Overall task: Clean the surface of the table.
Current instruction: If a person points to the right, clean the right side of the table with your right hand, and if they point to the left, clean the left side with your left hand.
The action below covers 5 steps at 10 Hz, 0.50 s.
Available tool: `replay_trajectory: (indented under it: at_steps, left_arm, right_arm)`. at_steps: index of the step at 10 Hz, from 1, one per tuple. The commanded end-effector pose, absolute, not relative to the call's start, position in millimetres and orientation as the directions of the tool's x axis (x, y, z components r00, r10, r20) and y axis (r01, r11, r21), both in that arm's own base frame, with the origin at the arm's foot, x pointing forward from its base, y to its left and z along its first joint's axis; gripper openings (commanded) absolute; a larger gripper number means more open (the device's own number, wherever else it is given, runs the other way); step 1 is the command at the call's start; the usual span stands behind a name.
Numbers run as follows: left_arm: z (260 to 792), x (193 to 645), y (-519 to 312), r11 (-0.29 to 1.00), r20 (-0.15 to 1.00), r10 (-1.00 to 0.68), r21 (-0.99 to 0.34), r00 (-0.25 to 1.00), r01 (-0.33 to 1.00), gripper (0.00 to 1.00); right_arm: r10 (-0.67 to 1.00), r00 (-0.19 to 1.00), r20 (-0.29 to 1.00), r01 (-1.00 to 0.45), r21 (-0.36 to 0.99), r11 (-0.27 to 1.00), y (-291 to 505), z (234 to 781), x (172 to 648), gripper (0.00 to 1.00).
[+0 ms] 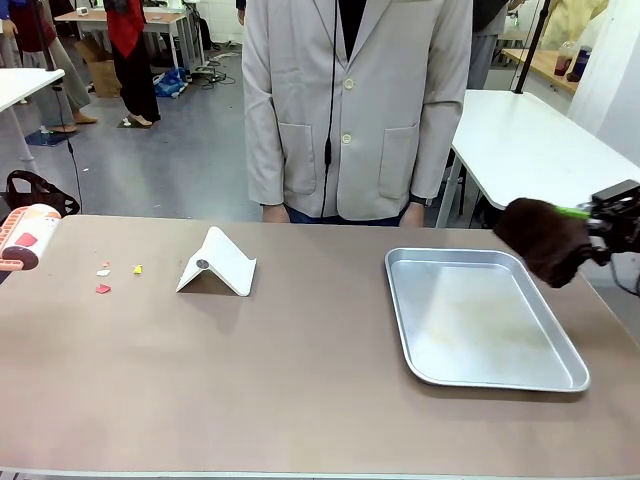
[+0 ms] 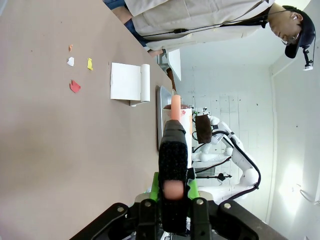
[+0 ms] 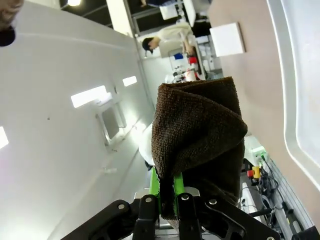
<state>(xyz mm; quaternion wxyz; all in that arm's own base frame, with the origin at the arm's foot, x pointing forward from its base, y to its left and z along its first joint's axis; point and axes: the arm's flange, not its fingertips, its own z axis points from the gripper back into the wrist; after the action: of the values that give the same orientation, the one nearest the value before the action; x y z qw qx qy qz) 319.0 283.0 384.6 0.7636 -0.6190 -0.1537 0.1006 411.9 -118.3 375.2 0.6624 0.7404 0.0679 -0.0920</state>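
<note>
Our right gripper (image 3: 166,192) clamps a brown cloth (image 1: 540,240) just right of the tray (image 1: 480,262). Our left gripper (image 2: 172,192) grips a roller (image 1: 28,240) far left of it, past scraps (image 1: 105,275) on the table (image 1: 300,390).

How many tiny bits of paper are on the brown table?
4, all left of the white stand: orange bit, white bit, yellow bit, red bit nearest the robot. Tinier ones may be missed.

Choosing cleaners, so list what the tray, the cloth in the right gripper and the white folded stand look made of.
Tray: metal, likely steel or aluminium; brushed silver sheen, rolled rim.
Brown cloth: soft looped textile, perhaps microfibre; nubby weave, folds.
White stand: thin stiff sheet, matte; plastic or painted metal, unclear.
</note>
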Motion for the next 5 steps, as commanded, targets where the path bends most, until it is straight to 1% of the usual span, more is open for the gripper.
replay_trajectory:
  at_steps: [1, 3, 5]
  left_arm:
    - [388.0, 317.2, 282.2, 0.218, 0.118, 0.335, -0.975, 0.935, 0.045, 0.23]
    - [388.0, 317.2, 282.2, 0.218, 0.118, 0.335, -0.975, 0.935, 0.045, 0.23]
    - [388.0, 317.2, 282.2, 0.218, 0.118, 0.335, -0.975, 0.935, 0.045, 0.23]
  right_arm:
    - [-0.055, 0.989, -0.135, 0.129, 0.987, -0.100, -152.1, 395.7, 391.0, 0.12]
    - [-0.106, 0.991, -0.083, 0.073, 0.993, -0.095, -170.7, 388.7, 386.5, 0.12]
    - [-0.146, 0.988, 0.042, -0.044, 0.999, -0.009, -166.4, 383.9, 385.5, 0.12]
